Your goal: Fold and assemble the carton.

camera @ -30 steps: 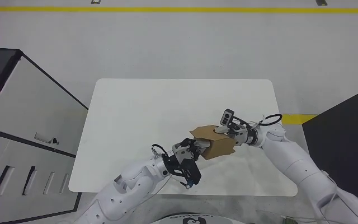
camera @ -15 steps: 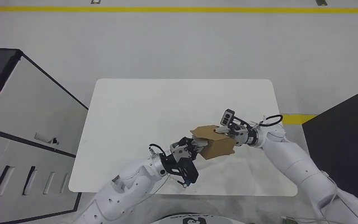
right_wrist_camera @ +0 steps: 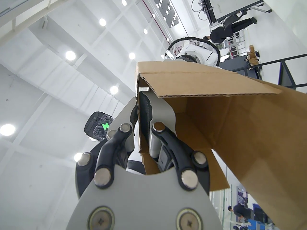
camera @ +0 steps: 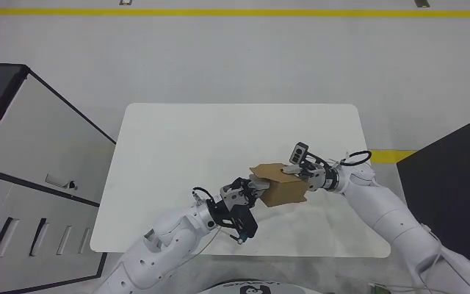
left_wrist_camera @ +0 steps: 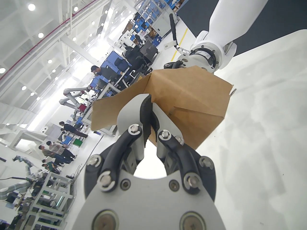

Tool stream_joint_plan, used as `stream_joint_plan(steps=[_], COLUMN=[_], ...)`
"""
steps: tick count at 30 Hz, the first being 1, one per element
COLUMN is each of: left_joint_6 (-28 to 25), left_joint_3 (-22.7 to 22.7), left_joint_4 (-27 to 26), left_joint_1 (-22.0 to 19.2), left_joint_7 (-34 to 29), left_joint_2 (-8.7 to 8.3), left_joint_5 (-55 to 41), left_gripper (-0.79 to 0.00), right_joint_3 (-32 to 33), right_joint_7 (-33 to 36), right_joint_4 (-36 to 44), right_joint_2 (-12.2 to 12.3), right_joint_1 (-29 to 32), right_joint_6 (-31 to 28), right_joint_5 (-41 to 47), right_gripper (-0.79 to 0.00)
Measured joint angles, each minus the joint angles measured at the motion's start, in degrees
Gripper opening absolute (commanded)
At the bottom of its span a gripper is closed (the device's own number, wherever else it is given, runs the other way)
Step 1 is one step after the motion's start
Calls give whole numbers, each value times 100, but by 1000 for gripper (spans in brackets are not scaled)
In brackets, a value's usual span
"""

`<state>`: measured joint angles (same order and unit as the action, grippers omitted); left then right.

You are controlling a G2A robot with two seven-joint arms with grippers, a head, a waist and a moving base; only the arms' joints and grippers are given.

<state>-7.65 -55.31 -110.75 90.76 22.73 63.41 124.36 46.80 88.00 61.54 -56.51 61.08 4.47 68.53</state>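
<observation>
Carton (camera: pixel 283 189) update from us: brown corrugated box, sitting over the near-right part of the white table (camera: pixel 183 147), pinned between the two arms. From above it lies roughly crosswise to the robot, one end toward each gripper. Its underside hangs clear of the tabletop.

The left gripper (camera: pixel 253 192) is at the carton's left end. In the left wrist view we see that gripper (left_wrist_camera: pixel 148 96) with its fingers drawn right together, black pads nearly meeting. The crease between an open flap and the carton (left_wrist_camera: pixel 191 101) side runs straight in between them, so we read it as pinching the cardboard there. That flap sticks out sideways, folded away from the side panel.

The right gripper (camera: pixel 297 174) is at the opposite end, on the far top corner. Up close, the right gripper (right_wrist_camera: pixel 144 99) is clamped on one wall of the carton (right_wrist_camera: pixel 239 132). One finger is inside the open box and one outside, with the raw corrugated edge showing between them. This end is open too, and we can look straight into the brown inside, with a top flap folded over above the fingers.

Around the table: a grey cabinet (camera: pixel 44 147) stands off the left side, and a yellow floor line (camera: pixel 235 12) runs across the far side.
</observation>
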Motion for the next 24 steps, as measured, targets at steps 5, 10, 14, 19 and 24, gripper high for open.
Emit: stream_joint_plan(steps=[5, 10, 14, 19, 24], left_joint_6=[-34, 19, 80, 106, 166], left_joint_3=[106, 115, 26, -87, -218], left_joint_4=[60, 72, 31, -20, -77], left_joint_1=[-67, -126, -103, -54, 5], left_joint_7=[-14, -92, -147, -174, -201], left_joint_2=[21, 36, 29, 10, -8], left_joint_5=[8, -25, -66, -70, -87], left_gripper=[-785, -785, -785, -785, -785], right_joint_3=[-2, 21, 79, 171, 281], right_joint_7=[0, 0, 0, 0, 0], right_joint_4=[19, -18, -93, -159, -240], right_joint_2=[-6, -5, 6, 27, 51], right_joint_1=[4, -2, -15, -16, -23], right_joint_6=[13, 13, -29, -125, -312], right_joint_5=[-9, 12, 48, 76, 13], right_gripper=[-785, -785, -785, -785, -785])
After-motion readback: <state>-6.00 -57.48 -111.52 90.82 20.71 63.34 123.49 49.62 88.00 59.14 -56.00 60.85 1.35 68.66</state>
